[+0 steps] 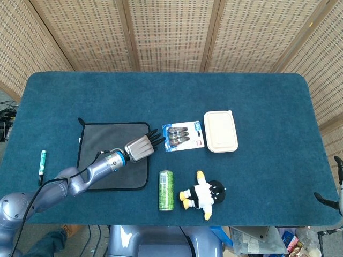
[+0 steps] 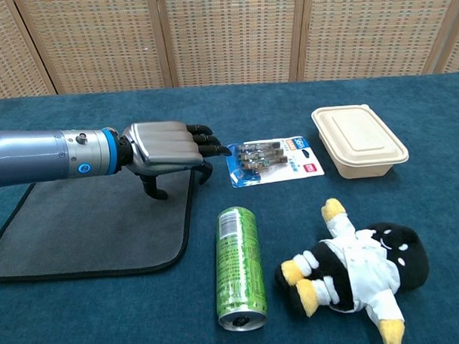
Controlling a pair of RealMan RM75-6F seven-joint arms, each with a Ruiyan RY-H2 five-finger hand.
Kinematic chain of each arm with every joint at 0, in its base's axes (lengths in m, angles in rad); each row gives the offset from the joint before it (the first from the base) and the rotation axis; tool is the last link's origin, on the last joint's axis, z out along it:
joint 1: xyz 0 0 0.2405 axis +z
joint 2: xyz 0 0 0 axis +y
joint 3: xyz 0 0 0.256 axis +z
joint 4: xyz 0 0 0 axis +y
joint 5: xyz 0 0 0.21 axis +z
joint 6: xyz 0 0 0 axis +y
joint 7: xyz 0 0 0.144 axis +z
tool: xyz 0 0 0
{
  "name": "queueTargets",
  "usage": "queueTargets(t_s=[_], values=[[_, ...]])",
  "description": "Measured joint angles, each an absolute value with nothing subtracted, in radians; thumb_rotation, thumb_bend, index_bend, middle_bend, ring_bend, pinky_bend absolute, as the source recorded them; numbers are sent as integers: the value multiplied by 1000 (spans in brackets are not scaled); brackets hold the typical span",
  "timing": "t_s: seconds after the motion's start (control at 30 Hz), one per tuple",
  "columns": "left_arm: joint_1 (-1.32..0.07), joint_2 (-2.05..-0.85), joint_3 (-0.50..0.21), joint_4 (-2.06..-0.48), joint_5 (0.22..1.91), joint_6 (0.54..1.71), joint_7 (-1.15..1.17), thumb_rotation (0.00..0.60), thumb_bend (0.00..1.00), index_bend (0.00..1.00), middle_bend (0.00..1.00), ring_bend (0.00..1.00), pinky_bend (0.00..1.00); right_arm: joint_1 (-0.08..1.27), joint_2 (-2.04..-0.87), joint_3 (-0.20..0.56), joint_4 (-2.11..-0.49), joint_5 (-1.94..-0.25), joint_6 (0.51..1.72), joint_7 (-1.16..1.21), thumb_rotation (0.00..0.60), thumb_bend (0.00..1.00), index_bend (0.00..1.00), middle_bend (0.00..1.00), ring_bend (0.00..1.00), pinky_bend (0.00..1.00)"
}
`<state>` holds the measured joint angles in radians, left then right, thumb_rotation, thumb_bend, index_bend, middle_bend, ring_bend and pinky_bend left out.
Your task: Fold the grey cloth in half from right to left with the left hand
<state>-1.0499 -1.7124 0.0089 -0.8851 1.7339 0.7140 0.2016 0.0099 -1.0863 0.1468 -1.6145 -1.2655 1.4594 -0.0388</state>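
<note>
The grey cloth (image 1: pixel 104 147) with black edging lies flat and unfolded on the blue table, left of centre; the chest view shows it at the lower left (image 2: pixel 88 222). My left hand (image 1: pixel 140 147) hovers low over the cloth's right edge, palm down and holding nothing (image 2: pixel 164 148). Its dark fingertips (image 2: pixel 210 148) reach past the edge toward the blister pack, and the thumb (image 2: pixel 153 188) hangs down over the cloth. Of my right hand only dark tips (image 1: pixel 336 199) show at the head view's far right edge, off the table.
A blister pack (image 1: pixel 184 135) lies just right of the cloth, with a beige lidded box (image 1: pixel 220 131) beyond it. In front lie a green can (image 2: pixel 240 266) on its side and a plush toy (image 2: pixel 357 269). A marker (image 1: pixel 41 167) lies left of the cloth.
</note>
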Motion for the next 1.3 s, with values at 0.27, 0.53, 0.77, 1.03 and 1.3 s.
queueTargets(t_s=[0.27, 0.53, 0.77, 1.03, 1.3], values=[[-1054, -1705, 19, -900, 1710, 709, 223, 600, 322, 393, 0, 0, 0, 9, -1084, 146, -1617, -1268, 1461, -36, 600, 0, 0, 0, 0, 0], [-1053, -1696, 29, -912, 1698, 716, 240, 600, 324, 427, 0, 0, 0, 10, -1086, 144, -1619, -1270, 1459, -40, 600, 0, 0, 0, 0, 0], [-1052, -1701, 31, -910, 1678, 713, 251, 600, 330, 441, 0, 0, 0, 9, -1085, 144, -1619, -1270, 1460, -38, 600, 0, 0, 0, 0, 0], [-1052, -1713, 24, -912, 1652, 712, 250, 600, 364, 499, 0, 0, 0, 9, -1085, 145, -1619, -1270, 1461, -36, 600, 0, 0, 0, 0, 0], [-1057, -1726, 27, -904, 1644, 713, 256, 600, 397, 540, 0, 0, 0, 8, -1082, 145, -1619, -1271, 1461, -30, 600, 0, 0, 0, 0, 0]])
